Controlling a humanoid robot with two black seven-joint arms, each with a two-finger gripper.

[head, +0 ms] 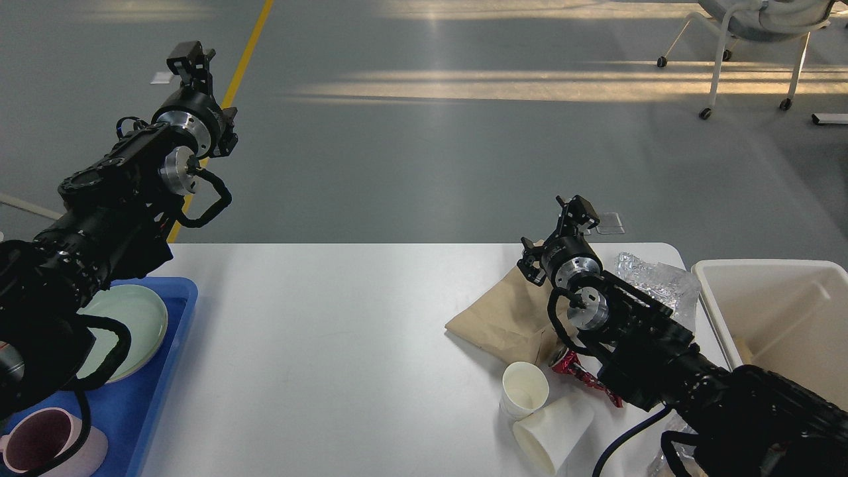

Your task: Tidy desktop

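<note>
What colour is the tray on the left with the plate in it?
Blue. The tray shows best in the head view, at the left end of the white desktop.

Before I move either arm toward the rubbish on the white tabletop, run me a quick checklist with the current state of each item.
1. Left gripper clear of objects: ok, raised over the floor beyond the white tabletop.
2. Right gripper empty: ok, fingers open with nothing between them.
3. Off-white plastic bin has room: ok, mostly bare inside.
4. Rubbish within view: ok, crumpled brown paper bag, two white paper cups, one upright and one on its side, clear crinkled plastic wrap.
5. Small red item reachable: ok, though partly hidden under the right arm.
6. Blue tray holds dishes only: ok, pale green plate, pink mug.
</note>
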